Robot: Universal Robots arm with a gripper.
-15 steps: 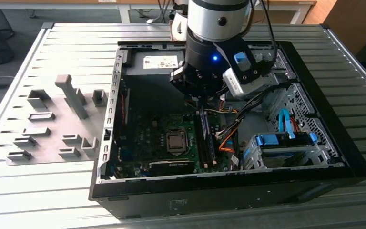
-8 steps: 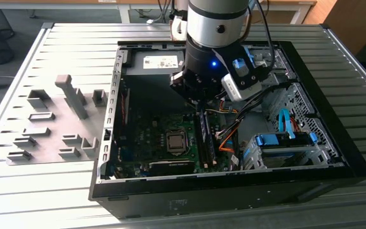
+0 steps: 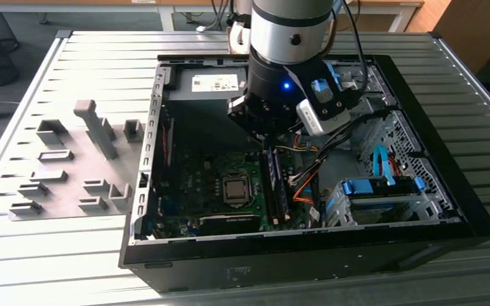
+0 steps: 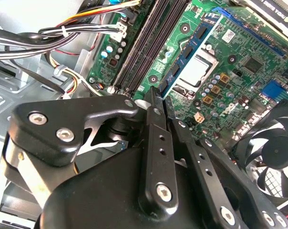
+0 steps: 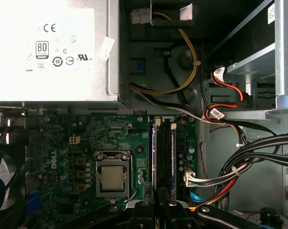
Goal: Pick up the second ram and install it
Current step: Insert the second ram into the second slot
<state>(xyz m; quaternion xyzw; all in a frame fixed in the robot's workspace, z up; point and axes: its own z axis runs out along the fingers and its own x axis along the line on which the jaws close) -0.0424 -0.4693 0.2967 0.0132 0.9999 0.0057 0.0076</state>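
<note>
My gripper (image 3: 269, 139) reaches down into the open computer case (image 3: 449, 210), just over the memory slots (image 5: 156, 152) beside the processor socket (image 5: 111, 177). In the second wrist view the black fingers (image 4: 153, 112) stand close together, shut on the second ram (image 4: 188, 51). It is a slim blue-green board with a row of black chips and a white sticker at its far end. The stick runs along the line of the slots (image 4: 149, 38). Whether it sits in a slot I cannot tell. In the first wrist view the gripper (image 5: 158, 204) sits at the near end of the slots.
Bundled cables (image 5: 239, 167) and a drive cage with blue latches (image 3: 377, 188) crowd the case on the exterior view's right. The power supply (image 5: 48, 47) fills the back and a fan (image 4: 272, 152) is close by. Gray holder blocks (image 3: 92, 131) stand on the table at the exterior view's left.
</note>
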